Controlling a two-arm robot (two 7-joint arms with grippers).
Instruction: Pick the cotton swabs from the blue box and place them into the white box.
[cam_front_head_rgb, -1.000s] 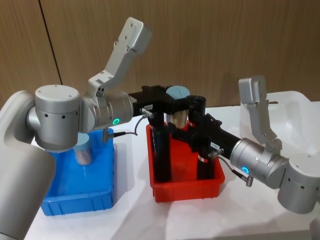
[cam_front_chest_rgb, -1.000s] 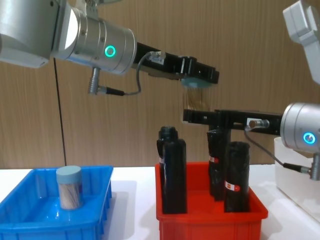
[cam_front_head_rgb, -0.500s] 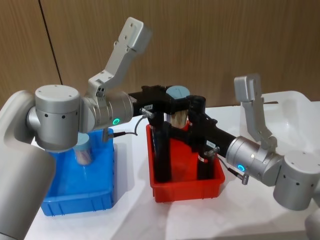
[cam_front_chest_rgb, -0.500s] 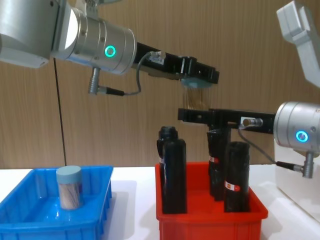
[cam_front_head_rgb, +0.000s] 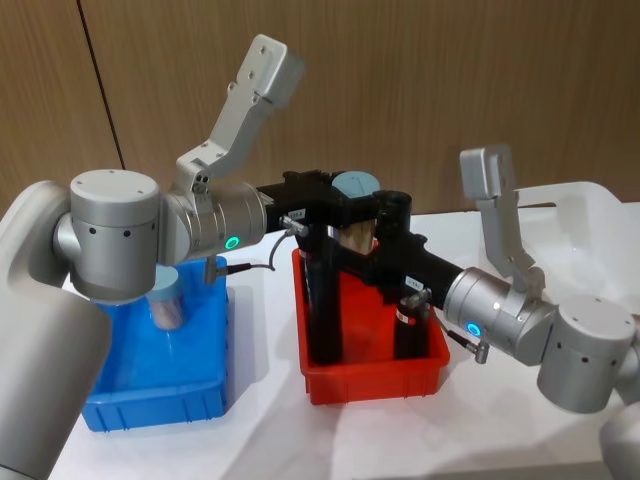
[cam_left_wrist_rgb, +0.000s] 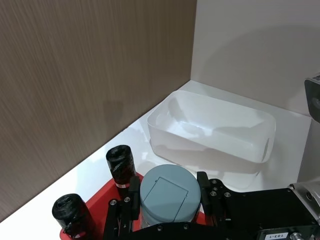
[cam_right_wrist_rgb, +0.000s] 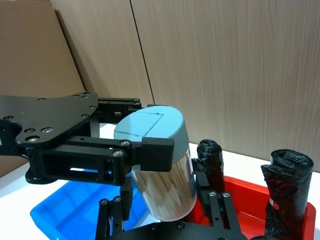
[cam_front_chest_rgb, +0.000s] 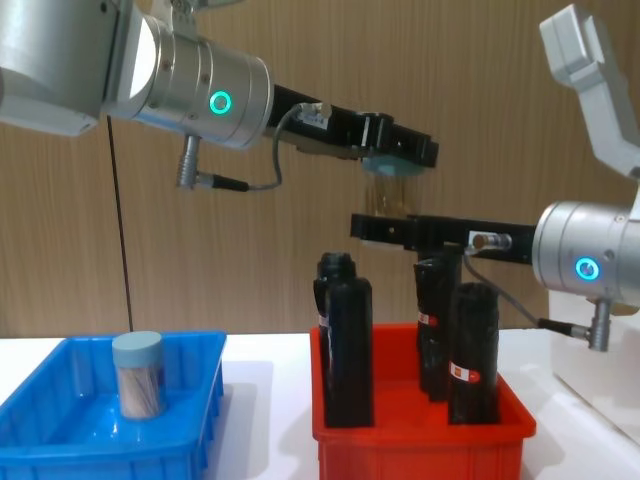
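My left gripper (cam_front_head_rgb: 355, 203) is shut on the pale blue lid of a cotton swabs jar (cam_front_head_rgb: 356, 236), holding it in the air above the red bin. The same jar (cam_right_wrist_rgb: 161, 172) hangs between the fingers of my right gripper (cam_right_wrist_rgb: 165, 210), which is open around the jar's lower body from the right. In the chest view the right gripper (cam_front_chest_rgb: 378, 226) sits just under the left gripper (cam_front_chest_rgb: 396, 155). A second cotton swabs jar (cam_front_chest_rgb: 138, 376) stands upright in the blue box (cam_front_chest_rgb: 60, 455) at the left. The white box (cam_left_wrist_rgb: 215, 131) lies at the far right, and I see nothing inside it.
A red bin (cam_front_head_rgb: 372, 378) in the middle holds tall black rolls (cam_front_chest_rgb: 346, 350) with red-white labels, directly beneath both grippers. A wooden wall closes off the back. The right arm's elbow (cam_front_head_rgb: 590, 360) hangs in front of the white box.
My right gripper has slid left, bringing its fingers around the jar held by the left gripper. The left arm and its jar have not moved.
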